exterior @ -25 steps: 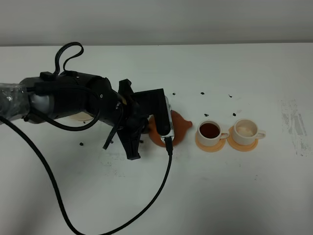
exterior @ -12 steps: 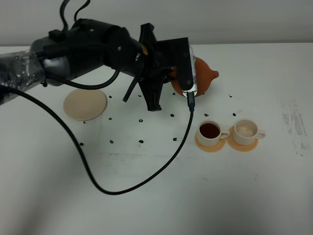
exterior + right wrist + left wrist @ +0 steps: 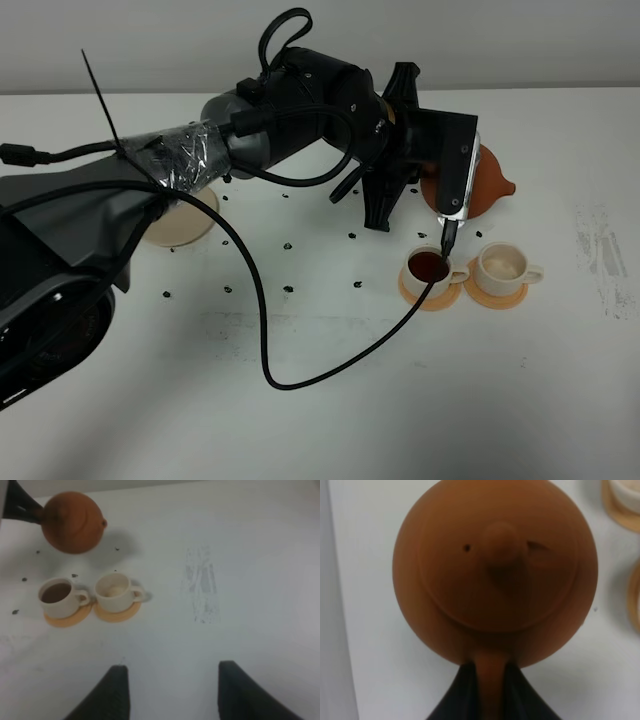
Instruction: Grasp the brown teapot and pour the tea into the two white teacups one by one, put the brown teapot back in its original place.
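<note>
The brown teapot (image 3: 488, 183) hangs in the air just behind the two white teacups, upright, spout to the right. My left gripper (image 3: 490, 682) is shut on its loop handle, lid knob (image 3: 502, 542) on top. The left teacup (image 3: 430, 270) holds dark tea; the right teacup (image 3: 500, 265) looks pale inside. Both stand on orange saucers. The beige saucer (image 3: 185, 222) lies bare at the left, partly behind my arm. In the right wrist view the teapot (image 3: 72, 522) floats beyond the teacups (image 3: 57, 597) (image 3: 115, 592). My right gripper (image 3: 172, 695) is open, well short of them.
Small black specks (image 3: 288, 245) are scattered over the white table between the beige saucer and the cups. A grey scuff mark (image 3: 600, 255) lies at the right. The left arm's black cable (image 3: 265, 350) loops over the table's front middle.
The left arm has lifted the teapot off the table and carried it to the right, from left of the cups to a spot above and behind them. The cups have not moved.
</note>
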You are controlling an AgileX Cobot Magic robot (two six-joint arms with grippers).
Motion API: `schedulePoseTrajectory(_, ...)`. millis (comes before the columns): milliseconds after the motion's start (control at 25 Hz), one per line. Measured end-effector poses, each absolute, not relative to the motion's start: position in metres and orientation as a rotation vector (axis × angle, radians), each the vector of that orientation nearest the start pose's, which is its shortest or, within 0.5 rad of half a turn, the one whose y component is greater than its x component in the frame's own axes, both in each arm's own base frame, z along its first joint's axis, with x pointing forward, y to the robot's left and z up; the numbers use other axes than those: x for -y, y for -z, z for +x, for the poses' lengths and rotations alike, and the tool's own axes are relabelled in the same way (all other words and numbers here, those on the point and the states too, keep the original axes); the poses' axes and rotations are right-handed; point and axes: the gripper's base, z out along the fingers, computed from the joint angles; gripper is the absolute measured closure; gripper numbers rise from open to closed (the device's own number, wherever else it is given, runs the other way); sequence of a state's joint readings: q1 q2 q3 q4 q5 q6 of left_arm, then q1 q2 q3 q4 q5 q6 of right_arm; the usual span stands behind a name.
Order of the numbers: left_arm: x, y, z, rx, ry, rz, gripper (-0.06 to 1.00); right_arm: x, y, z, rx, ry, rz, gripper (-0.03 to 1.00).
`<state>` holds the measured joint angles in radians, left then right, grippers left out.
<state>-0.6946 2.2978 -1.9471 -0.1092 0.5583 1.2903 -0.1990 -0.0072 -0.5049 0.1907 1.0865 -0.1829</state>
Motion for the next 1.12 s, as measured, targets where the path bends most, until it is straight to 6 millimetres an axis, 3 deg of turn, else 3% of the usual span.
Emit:
schedulePoseTrajectory(600,0.3533,-0.1977,0.3998,-0.974,-0.364,2.123,0.82,-0.0166,-0.2777,-0.0053,-2.043,0.010,0.003,0.54)
schedulePoseTrajectory(1120,0.3533,-0.1978,0.3999,-0.777,-0.457,2.219,0.82,-0.0166,-0.2777,-0.0053,-2.043,0.010,0.003,0.54)
